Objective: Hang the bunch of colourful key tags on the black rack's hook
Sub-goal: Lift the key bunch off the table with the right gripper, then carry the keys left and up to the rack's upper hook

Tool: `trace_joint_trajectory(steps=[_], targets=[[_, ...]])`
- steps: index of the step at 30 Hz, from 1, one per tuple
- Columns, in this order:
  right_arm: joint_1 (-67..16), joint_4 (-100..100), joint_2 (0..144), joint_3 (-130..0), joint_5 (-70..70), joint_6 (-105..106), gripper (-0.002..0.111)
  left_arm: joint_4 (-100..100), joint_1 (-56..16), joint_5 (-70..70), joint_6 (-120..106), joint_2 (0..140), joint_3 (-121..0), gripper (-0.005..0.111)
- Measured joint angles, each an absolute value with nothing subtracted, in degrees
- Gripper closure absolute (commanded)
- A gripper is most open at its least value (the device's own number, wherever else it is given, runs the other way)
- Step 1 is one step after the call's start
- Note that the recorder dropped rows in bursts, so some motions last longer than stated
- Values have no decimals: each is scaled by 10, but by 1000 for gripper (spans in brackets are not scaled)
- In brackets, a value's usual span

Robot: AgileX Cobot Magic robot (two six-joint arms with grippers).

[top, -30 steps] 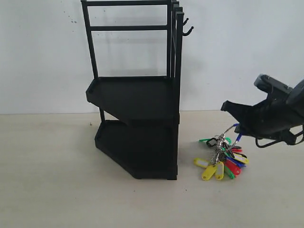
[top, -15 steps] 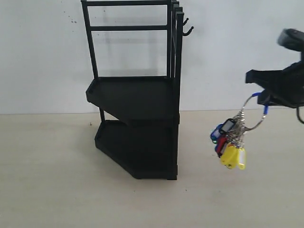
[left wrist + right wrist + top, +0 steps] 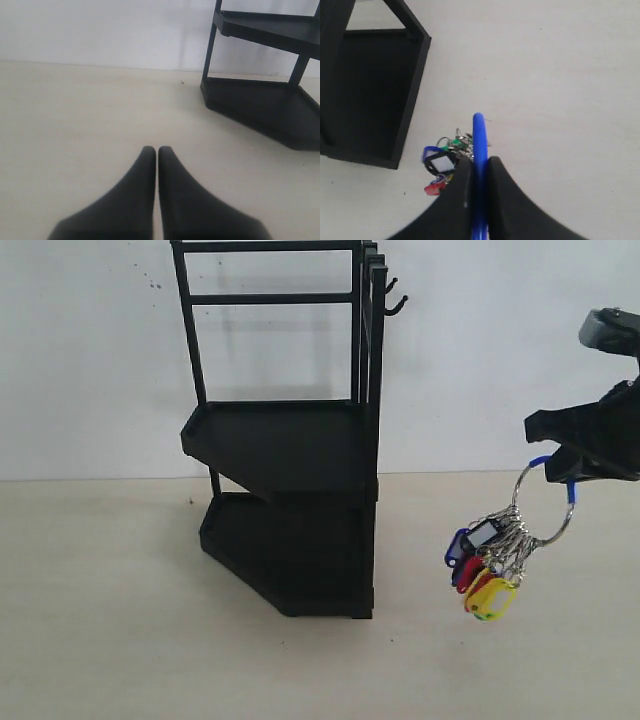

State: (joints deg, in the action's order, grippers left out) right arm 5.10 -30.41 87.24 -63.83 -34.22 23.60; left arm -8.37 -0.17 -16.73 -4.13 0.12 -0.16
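Observation:
The colourful key tag bunch point(image 3: 487, 566) hangs in the air to the right of the black rack point(image 3: 290, 440), below my right gripper point(image 3: 556, 462). That gripper is shut on the bunch's blue-sleeved wire loop point(image 3: 479, 145), and the tags point(image 3: 440, 165) dangle under the jaws of my right gripper point(image 3: 480, 161). The hook point(image 3: 397, 306) sticks out at the rack's upper right, well above and left of the bunch, with the shorter hook just above it. My left gripper point(image 3: 154, 150) is shut on nothing, well above the table, away from the rack's base point(image 3: 260, 102).
A white wall stands behind the rack. The pale table point(image 3: 120, 640) stretches left and in front of the rack.
My right gripper has lifted the bunch off the table; since half a second ago it has shifted slightly and the tags have swung and settled lower.

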Motion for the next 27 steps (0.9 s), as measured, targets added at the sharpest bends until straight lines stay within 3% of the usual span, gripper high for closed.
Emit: trace_joint_trajectory(steps=[10,27], targets=[[70,-291,864,-640,-350,190,108,-84,-2,-167,-41,1,-2,102],[52,-331,858,-642,-356,333,108,-84,-2,-167,-41,1,-2,102]])
